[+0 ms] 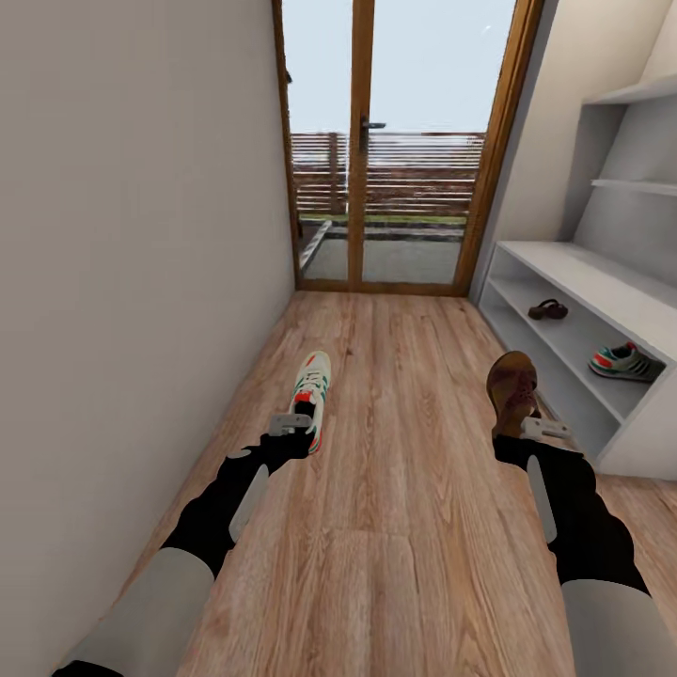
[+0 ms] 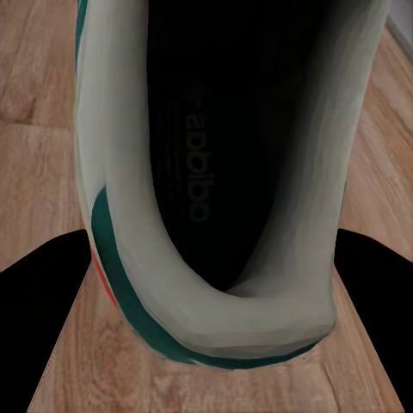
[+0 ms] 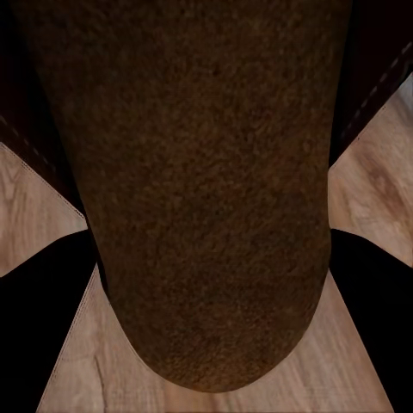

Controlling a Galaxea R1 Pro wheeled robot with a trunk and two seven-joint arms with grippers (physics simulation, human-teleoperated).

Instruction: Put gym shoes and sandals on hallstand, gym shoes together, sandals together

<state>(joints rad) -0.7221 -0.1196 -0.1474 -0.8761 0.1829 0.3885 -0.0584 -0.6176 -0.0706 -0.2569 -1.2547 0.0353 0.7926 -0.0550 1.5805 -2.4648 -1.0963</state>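
On the hallstand (image 1: 602, 282) at our right we see one sandal (image 1: 547, 308) and one gym shoe (image 1: 624, 361) on its low shelves, while our left gripper (image 1: 299, 414) clamps the second gym shoe (image 1: 311, 385) by its heel and our right gripper (image 1: 523, 425) clamps the second sandal (image 1: 512, 382), both over the corridor floor (image 1: 404, 527).

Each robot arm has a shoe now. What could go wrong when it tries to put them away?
The left gripper seems to hold the sneaker only by its heel, so the long toe end might droop or slip out. The right gripper holds the sandal at its heel too. Each must land beside its mate on the shoe rack, the shelf sandal and shelf sneaker, or pairs get split.
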